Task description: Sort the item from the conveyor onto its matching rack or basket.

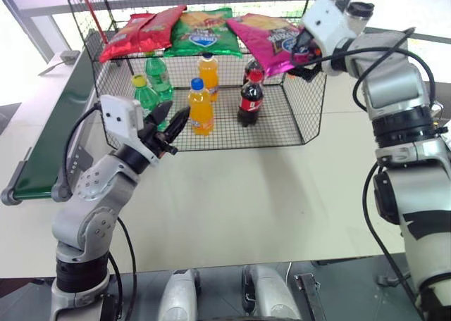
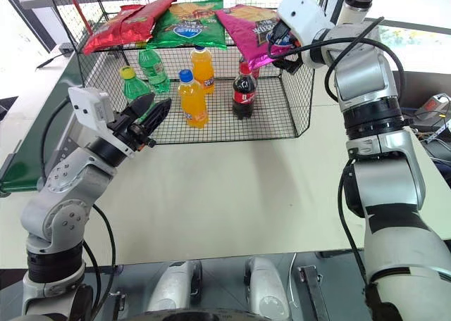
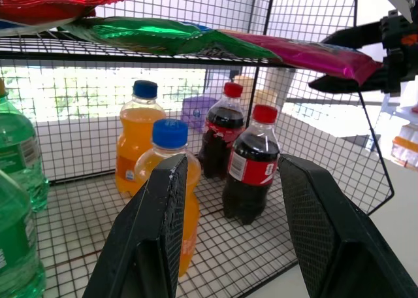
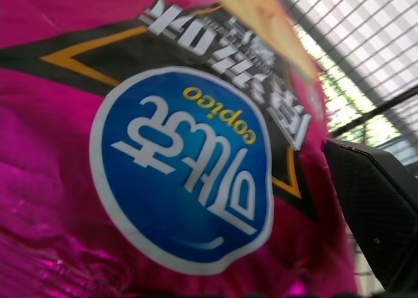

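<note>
The pink chip bag [image 1: 264,39] is glossy, crinkled foil, as are the red bags [image 1: 137,32] and the green bag [image 1: 204,32]. The cage [image 1: 296,120] is thin black wire mesh. The bottles [image 1: 201,108] are clear, shiny plastic. The left pincer [image 3: 228,226] has matt black fingers with finely textured pads. The desk [image 1: 246,208] looks smooth and matt.

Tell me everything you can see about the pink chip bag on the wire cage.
The pink chip bag is flat, glossy magenta foil with a blue oval logo in a black, gold-edged star and pictured yellow chips. It lies on the black wire cage's top shelf at the right end, beside the green bag, its near corner drooping over the edge. The right end effector, open, sits at that corner.
</note>
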